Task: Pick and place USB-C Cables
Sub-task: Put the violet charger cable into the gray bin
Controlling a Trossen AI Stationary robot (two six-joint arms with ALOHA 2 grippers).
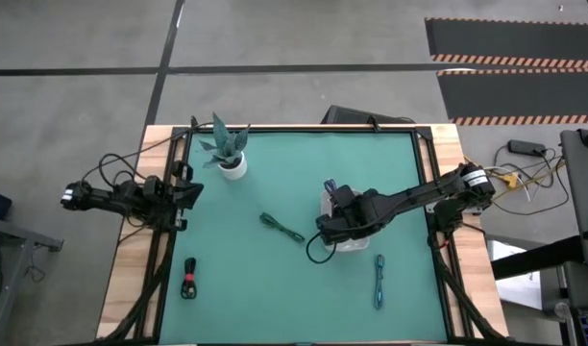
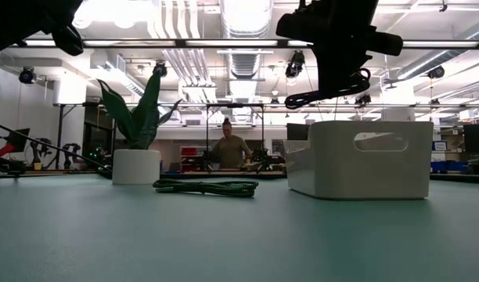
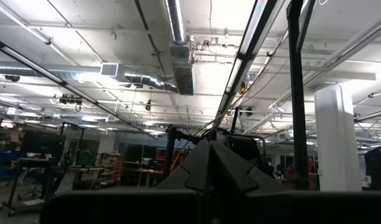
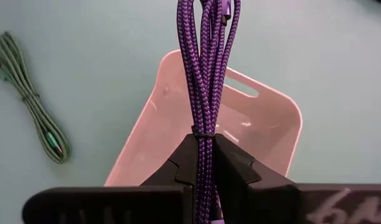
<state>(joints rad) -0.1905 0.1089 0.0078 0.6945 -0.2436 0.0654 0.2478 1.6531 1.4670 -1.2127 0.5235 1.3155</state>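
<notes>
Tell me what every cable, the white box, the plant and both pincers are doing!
Purple cable: pinched, hanging above box.
Green cable: lying on mat.
Black-red cable: lying on mat.
Teal cable: lying on mat.
White box: upright, empty.
Plant: upright.
Right pincer: shut.
Left pincer: shut, parked at table edge.

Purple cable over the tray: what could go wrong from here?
The right gripper grips the purple cable above the tray. If released off-centre, the long bundle may catch on the rim or hang over it. Lowering could nudge the light tray toward the green cable.
</notes>
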